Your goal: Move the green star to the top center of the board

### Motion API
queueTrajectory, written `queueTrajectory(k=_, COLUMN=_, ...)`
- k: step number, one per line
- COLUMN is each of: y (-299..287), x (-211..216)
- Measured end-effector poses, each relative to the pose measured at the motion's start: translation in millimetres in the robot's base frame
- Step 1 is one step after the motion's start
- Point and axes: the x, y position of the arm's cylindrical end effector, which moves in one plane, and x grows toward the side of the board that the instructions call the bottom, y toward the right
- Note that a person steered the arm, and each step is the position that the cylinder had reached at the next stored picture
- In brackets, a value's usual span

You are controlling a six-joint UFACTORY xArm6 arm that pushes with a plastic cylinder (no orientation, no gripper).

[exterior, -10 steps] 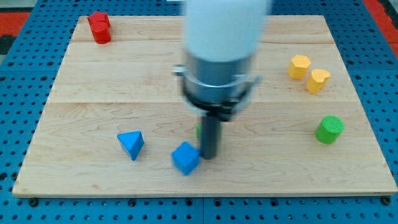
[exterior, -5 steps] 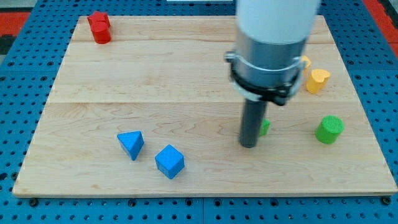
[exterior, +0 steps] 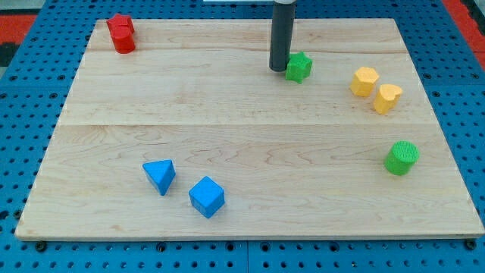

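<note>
Pale wooden board [exterior: 227, 114] of several planks, grain running left to right, filling most of the view. Blue pegboard [exterior: 30, 250] with rows of small holes all around the board. A sliver of red [exterior: 466, 11] at the view's top right corner, beyond the pegboard.

My tip [exterior: 278, 70] down on the board near the top centre, the dark rod rising straight out of the view's top. No claw on this arm, so nothing spread, pressed together or pinching; only the bare rod end.

Green star [exterior: 298, 67] just right of my tip, touching it or nearly so; contact too close to tell. Star lying in the upper part of the board, slightly right of centre.

Red block [exterior: 120, 32], shape hard to make out, at the top left corner of the board. Yellow hexagon block [exterior: 364, 80] and yellow heart block [exterior: 387, 98] side by side at the view's right, nearly touching. Green cylinder [exterior: 401, 158] below them, near the right edge. Blue triangle block [exterior: 160, 176] and blue cube [exterior: 206, 197] close together at the bottom left, well apart from my tip.
</note>
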Motion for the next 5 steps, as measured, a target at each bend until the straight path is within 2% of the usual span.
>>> queueTrajectory(k=1, y=3.5, x=41.1)
queueTrajectory(k=2, y=63.9, x=18.4)
queueTrajectory(k=4, y=46.6, x=-74.1)
queueTrajectory(k=5, y=-11.8, x=-81.0)
